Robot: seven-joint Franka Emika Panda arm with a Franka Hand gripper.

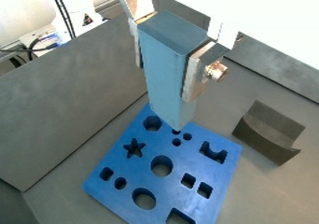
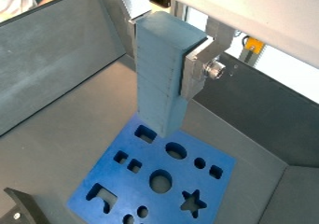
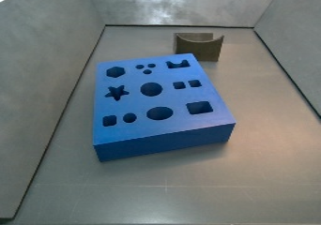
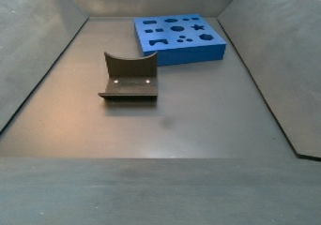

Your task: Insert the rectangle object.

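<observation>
Bar: one grey-blue rectangle object point(image 1: 169, 69), upright, clamped between the gripper point(image 1: 173, 52) fingers point(image 2: 199, 71) in both wrist views, above the block.
Gripper: closed on the bar; out of both side views.
Block: one blue block point(image 3: 157, 107) with shaped holes, all empty.
Dark piece: one curved-top bracket point(image 4: 128, 77), close beside the blue block.
Writing: none readable.

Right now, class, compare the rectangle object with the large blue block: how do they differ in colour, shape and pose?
The rectangle object is pale grey-blue; the blue block is a saturated blue. The rectangle object is a slim bar with plain sides, while the blue block is a broad slab with shaped holes in its top. The rectangle object hangs upright in the gripper, above the blue block, which lies flat on the floor. Both have flat faces and straight edges.
</observation>
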